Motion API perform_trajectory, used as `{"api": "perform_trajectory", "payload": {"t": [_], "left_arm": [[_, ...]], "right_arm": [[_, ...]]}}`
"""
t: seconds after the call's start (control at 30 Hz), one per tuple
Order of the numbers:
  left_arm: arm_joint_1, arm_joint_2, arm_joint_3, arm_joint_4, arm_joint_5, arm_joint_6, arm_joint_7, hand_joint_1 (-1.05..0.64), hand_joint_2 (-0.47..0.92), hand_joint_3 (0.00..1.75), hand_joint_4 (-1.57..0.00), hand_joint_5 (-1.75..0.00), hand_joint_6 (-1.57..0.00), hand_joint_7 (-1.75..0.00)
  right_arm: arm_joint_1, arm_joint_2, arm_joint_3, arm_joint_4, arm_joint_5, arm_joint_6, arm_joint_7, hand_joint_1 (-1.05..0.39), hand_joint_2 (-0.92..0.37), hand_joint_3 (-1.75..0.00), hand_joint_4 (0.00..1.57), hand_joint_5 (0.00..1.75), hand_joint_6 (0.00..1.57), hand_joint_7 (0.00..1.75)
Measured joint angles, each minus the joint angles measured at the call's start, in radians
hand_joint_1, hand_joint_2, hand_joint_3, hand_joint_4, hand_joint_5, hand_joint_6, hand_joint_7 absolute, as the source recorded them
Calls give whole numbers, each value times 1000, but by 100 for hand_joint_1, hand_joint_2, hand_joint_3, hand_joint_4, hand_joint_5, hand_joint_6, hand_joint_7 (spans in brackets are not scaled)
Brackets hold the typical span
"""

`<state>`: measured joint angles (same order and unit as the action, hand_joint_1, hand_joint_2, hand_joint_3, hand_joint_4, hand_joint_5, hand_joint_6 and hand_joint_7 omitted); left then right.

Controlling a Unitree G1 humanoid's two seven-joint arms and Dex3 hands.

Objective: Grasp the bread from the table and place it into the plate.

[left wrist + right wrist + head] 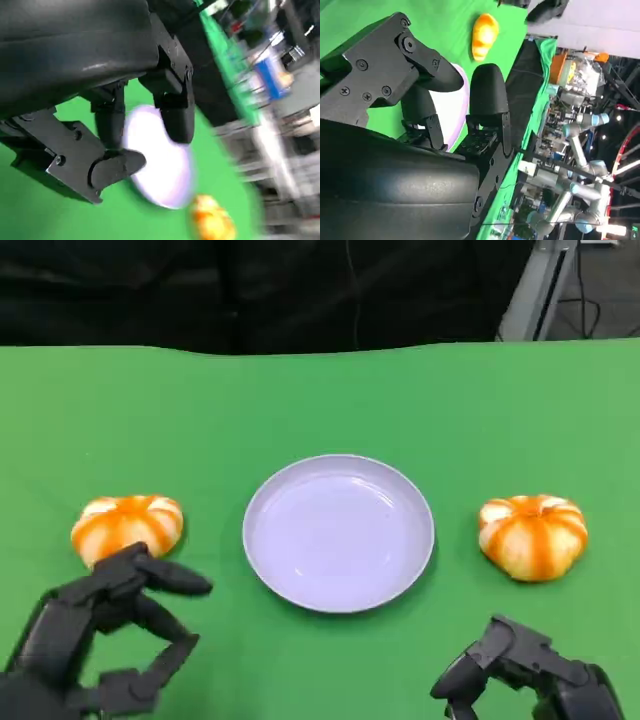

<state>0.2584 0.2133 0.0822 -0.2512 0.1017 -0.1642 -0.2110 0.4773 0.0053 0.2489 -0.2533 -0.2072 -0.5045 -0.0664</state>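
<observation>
Two breads point(127, 527) point(533, 534) flank bare plate point(339, 532); left hand point(100, 635) unclenched; right hand point(525, 670) unclenched, nothing held.

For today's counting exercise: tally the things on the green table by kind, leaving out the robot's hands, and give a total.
Bread: 2, one near the left hand, one on the right-hand side
Plate: 1
Total: 3

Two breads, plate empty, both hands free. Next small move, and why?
Probably ease the left hand forward and down over the left bread. Its fingers are spread and holding nothing, and in the head view they already sit just in front of that bread, while the right hand lies further from the right bread. The plate has nothing in it.
</observation>
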Motion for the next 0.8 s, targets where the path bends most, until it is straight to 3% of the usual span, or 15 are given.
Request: {"api": "perform_trajectory", "payload": {"t": [0.1,0.3,0.4,0.43,0.6,0.8], "left_arm": [[-19,31,-8,-25,91,25,11,-34,92,4,-29,-86,-39,-26],[-73,124,-29,-29,287,68,12,-46,92,2,-25,-45,-36,-3],[-101,160,-42,-28,357,79,13,-47,92,2,-25,-42,-36,-2],[-106,163,-43,-28,364,83,13,-52,92,2,-16,-36,-28,-1],[-212,238,-100,77,558,88,61,-58,92,1,-3,-29,-21,0],[-276,246,-135,109,636,126,69,-58,92,1,-2,-29,-20,0]], "right_arm": [[-1,0,2,6,3,0,2,-9,-39,-124,69,161,76,133],[-6,2,6,7,6,2,4,-9,-39,-123,68,162,75,134],[-13,2,7,10,6,2,4,-9,-40,-123,68,162,75,134],[-13,2,7,10,6,2,4,-8,-39,-123,69,162,75,134],[-9,2,7,11,4,1,3,-8,-39,-123,69,161,76,133],[-9,2,6,11,4,0,3,-8,-39,-123,69,161,76,132]]}}
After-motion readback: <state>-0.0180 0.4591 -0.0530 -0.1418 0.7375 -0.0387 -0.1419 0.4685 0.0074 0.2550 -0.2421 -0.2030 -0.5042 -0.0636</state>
